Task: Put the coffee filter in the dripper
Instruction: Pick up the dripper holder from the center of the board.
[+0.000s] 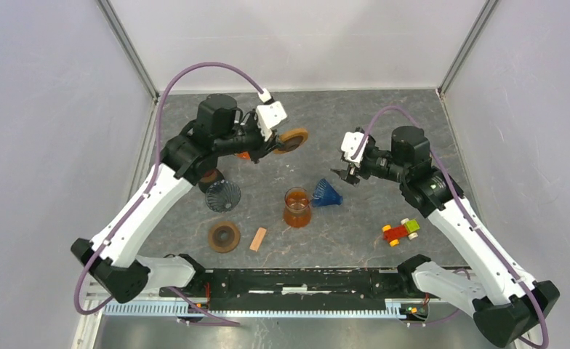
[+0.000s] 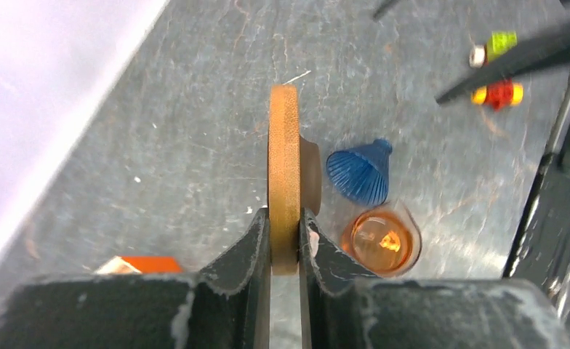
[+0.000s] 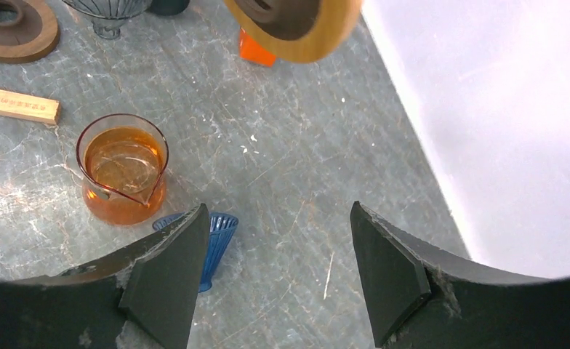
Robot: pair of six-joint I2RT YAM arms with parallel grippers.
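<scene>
The left end effector (image 2: 285, 222) is raised above the middle of the table (image 1: 326, 116). Its jaws are pressed onto the rim of a tan wooden disc (image 2: 283, 167), held on edge.

The dripper (image 1: 222, 195), a dark ribbed cone, stands upright at the left. A dark wooden ring (image 1: 225, 236) and a small wooden block (image 1: 257, 238) lie nearer the arm bases.

A beaker of amber liquid (image 1: 296, 207) stands at centre.

The coffee filter (image 1: 327, 193), a blue ribbed cone, lies on its side just beside the beaker, on the side away from the dripper.

The right end effector (image 3: 278, 211) hangs near the filter, jaws spread wide with nothing between them.

A toy car (image 1: 400, 231) lies at the right.
</scene>
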